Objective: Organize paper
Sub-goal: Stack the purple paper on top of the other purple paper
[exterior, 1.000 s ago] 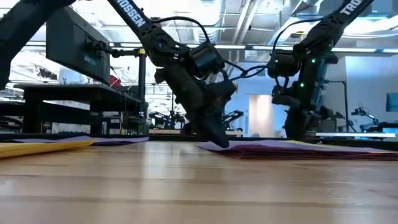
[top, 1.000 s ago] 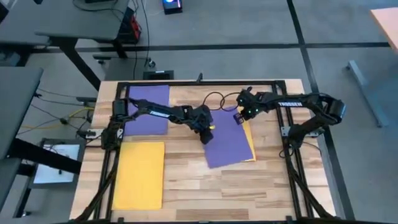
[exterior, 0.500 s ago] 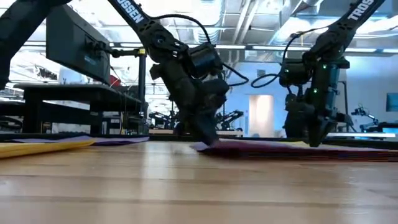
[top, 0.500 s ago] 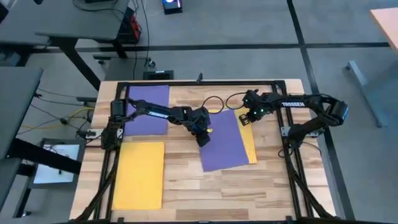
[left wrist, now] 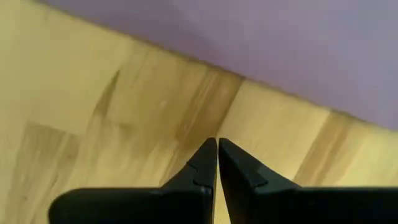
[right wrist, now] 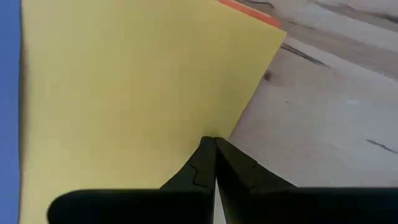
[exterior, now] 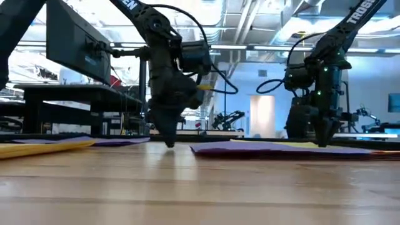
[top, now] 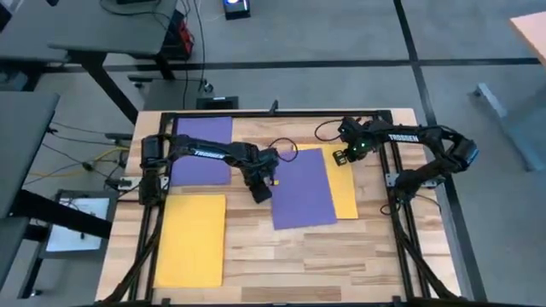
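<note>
Both my grippers are down at the table (top: pixel 256 243), one on each side of the middle paper stack.

On the far left I see a yellow sheet (top: pixel 191 239) near the front and a purple sheet (top: pixel 203 150) behind it, both flat. My left gripper (top: pixel 261 193) has its fingertips (left wrist: pixel 211 152) pinched together on bare wood just beside the left edge of the centre purple sheet (top: pixel 303 188), with nothing between them. That sheet lies on a yellow one (top: pixel 344 192) that shows along its right side. My right gripper (top: pixel 341 157) presses closed fingertips (right wrist: pixel 210 149) onto that yellow sheet near its far right corner, holding nothing; an orange edge (right wrist: pixel 249 9) peeks out from under that corner.
</note>
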